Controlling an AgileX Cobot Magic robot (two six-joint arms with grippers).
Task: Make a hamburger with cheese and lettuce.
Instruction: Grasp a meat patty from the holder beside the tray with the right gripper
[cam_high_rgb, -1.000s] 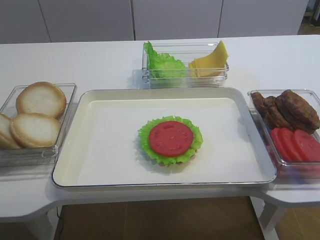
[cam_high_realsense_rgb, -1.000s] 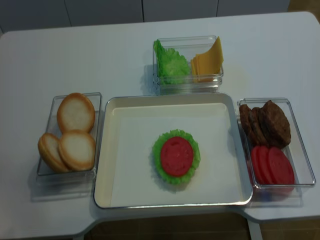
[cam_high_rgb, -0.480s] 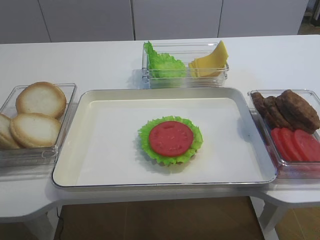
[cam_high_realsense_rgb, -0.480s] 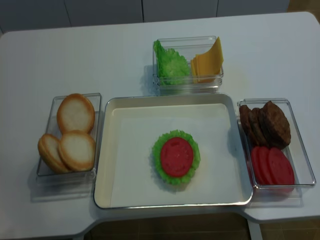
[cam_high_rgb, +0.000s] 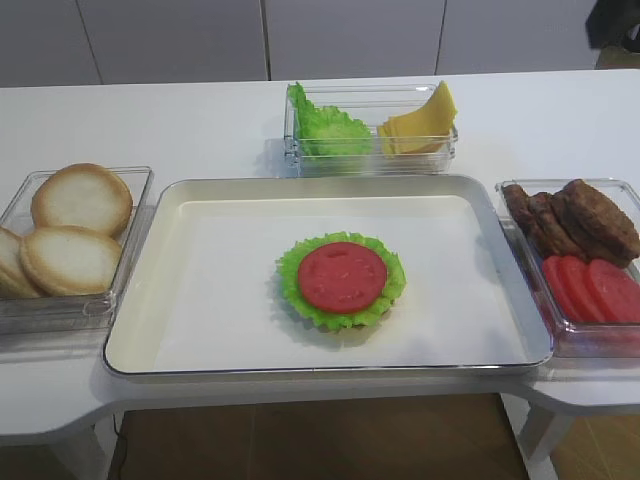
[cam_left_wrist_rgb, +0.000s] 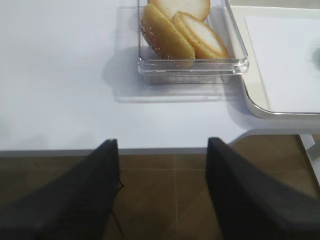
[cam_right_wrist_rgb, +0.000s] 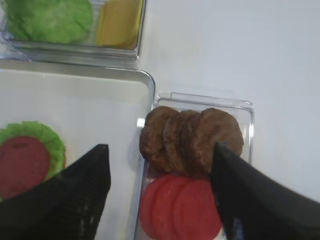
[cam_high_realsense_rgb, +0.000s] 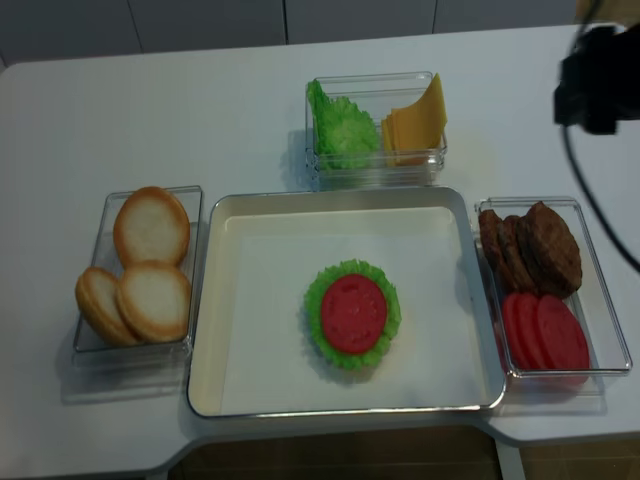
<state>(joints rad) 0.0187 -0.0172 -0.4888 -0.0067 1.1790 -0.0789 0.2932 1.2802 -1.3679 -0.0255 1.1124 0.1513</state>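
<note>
Right arm's dark body enters at the far right; nothing on the table has shifted.

Right gripper (cam_right_wrist_rgb: 160, 165) hangs with jaws spread wide and empty above the patties (cam_right_wrist_rgb: 190, 140) and tomato slices (cam_right_wrist_rgb: 180, 210). Left gripper (cam_left_wrist_rgb: 162, 150) is likewise released, near the buns (cam_left_wrist_rgb: 182, 30). The hamburger (cam_high_rgb: 341, 280) sits mid-tray (cam_high_rgb: 200, 300); lettuce (cam_high_rgb: 325, 130) and cheese (cam_high_rgb: 420, 125) share the far container.

Half-built burger on a tray, ingredient bins on three sides

A tan bun base under a frilly green leaf and red tomato slice (cam_high_rgb: 341, 281) sits mid-way on the shallow cream metal tray (cam_high_rgb: 200, 340); clear bins hold pale round buns (cam_high_rgb: 70, 235), green lettuce (cam_high_rgb: 325, 130), yellow cheese slices (cam_high_rgb: 420, 122), brown patties (cam_high_rgb: 575, 218) and, seemingly, tomato slices (cam_high_rgb: 590, 288).
</note>
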